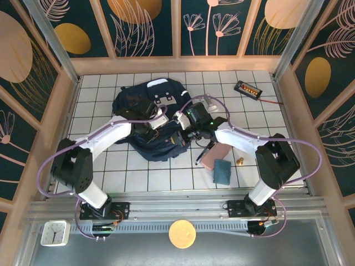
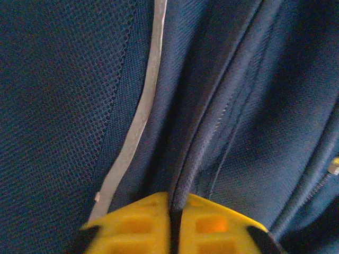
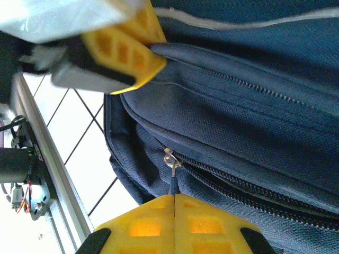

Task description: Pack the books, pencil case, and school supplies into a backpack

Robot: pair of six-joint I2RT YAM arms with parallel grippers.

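Note:
The navy backpack point(image 1: 145, 105) lies flat in the middle of the table. My left gripper point(image 2: 174, 211) is shut on a raised fold of its fabric beside the white stripe point(image 2: 139, 116); its yellow fingers point(image 3: 124, 47) appear in the right wrist view. Just below that fold, my right gripper point(image 3: 175, 203) is shut on the dark zipper pull point(image 3: 172, 182) of a pocket zipper. From above, both grippers point(image 1: 164, 126) point(image 1: 184, 136) meet at the bag's right side. The pink pencil case point(image 1: 215, 155), black pen point(image 1: 203, 151) and teal item point(image 1: 223, 172) lie to the right. The books are out of view.
A black tray with orange pieces point(image 1: 248, 88) sits at the back right with a red wire trailing off it. A small brass-coloured object point(image 1: 241, 161) stands beside the pencil case. Wooden walls point(image 1: 61, 111) close in the white tiled table.

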